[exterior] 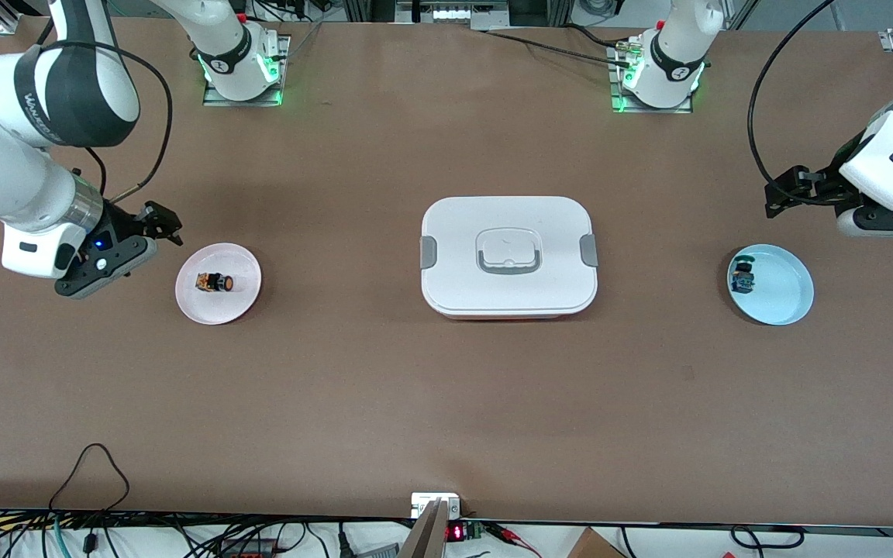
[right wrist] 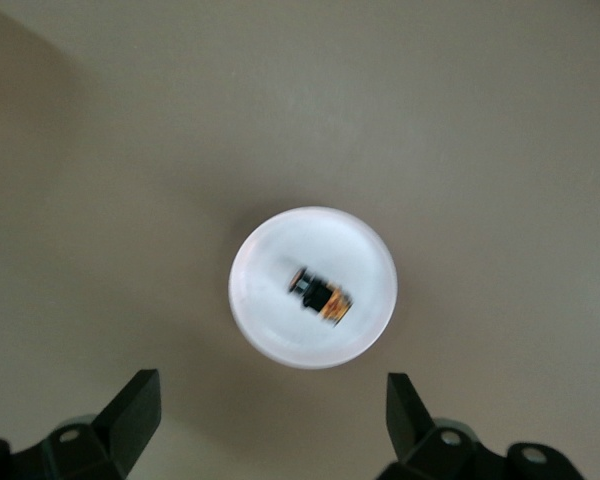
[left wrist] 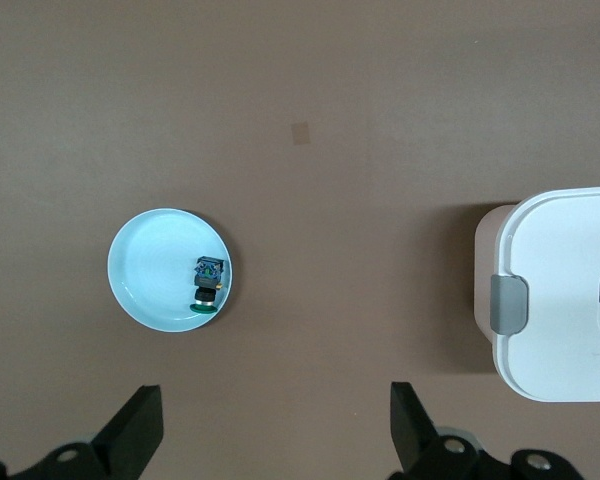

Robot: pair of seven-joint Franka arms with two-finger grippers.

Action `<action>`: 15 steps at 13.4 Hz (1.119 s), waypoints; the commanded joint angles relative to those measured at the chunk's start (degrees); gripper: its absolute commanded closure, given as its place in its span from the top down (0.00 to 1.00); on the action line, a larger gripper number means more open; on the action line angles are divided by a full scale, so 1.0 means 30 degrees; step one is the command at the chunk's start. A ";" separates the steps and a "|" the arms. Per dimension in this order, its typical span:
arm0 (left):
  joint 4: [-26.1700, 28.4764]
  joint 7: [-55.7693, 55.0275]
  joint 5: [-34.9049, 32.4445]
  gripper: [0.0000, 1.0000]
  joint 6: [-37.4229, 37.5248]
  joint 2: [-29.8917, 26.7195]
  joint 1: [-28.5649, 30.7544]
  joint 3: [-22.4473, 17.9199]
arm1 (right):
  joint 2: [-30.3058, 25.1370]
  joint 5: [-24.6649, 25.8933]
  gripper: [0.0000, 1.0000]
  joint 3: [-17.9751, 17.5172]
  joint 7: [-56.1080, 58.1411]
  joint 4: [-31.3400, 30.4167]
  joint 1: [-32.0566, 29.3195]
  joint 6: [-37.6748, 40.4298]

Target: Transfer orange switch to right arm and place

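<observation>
The orange switch (exterior: 214,283) (right wrist: 322,294) lies on its side on a pale pink plate (exterior: 192,304) (right wrist: 265,325) toward the right arm's end of the table. My right gripper (exterior: 155,226) (right wrist: 272,385) hangs beside that plate, well above the table, open and empty. In the right wrist view the plate and switch sit just ahead of its spread fingertips. My left gripper (exterior: 781,194) (left wrist: 275,400) hovers open and empty at the left arm's end, near a light blue plate (exterior: 786,301) (left wrist: 145,290).
A green-capped switch with a blue body (exterior: 743,277) (left wrist: 208,285) rests on the blue plate. A closed white box with grey latches (exterior: 454,225) (left wrist: 565,300) stands in the middle of the table. Cables run along the table edge nearest the front camera.
</observation>
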State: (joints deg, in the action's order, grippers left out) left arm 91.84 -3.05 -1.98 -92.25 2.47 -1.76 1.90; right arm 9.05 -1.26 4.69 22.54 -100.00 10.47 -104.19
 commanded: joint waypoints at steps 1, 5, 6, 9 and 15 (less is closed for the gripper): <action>-0.0115 -0.0127 0.0161 1.00 0.0280 -0.0237 -0.0145 -0.0105 | -0.0145 -0.0224 1.00 -0.0011 -0.4276 0.1219 0.0142 0.3019; -0.0144 -0.0127 -0.0101 1.00 0.0280 -0.0237 -0.0320 -0.0076 | -0.0086 0.0038 1.00 0.0017 -0.5291 0.3270 0.0026 0.5286; -0.0173 -0.0127 -0.0103 1.00 0.0280 -0.0237 -0.0320 -0.0076 | -0.0115 -0.0076 1.00 0.0163 -0.5317 0.3593 -0.0149 0.5141; -0.0203 -0.0127 -0.0132 1.00 0.0280 -0.0208 -0.0321 -0.0076 | 0.0001 -0.0077 1.00 0.0457 -0.5347 0.3977 -0.1787 0.2461; -0.0203 -0.0127 -0.0103 1.00 0.0309 -0.0208 -0.0262 -0.0134 | -0.1370 0.0186 1.00 0.0604 -0.7017 0.1702 -0.2406 0.0840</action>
State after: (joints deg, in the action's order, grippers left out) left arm 91.69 -3.05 -1.99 -92.25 2.45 -2.27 1.89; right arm 8.42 -1.12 6.83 2.59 -89.59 3.92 -99.26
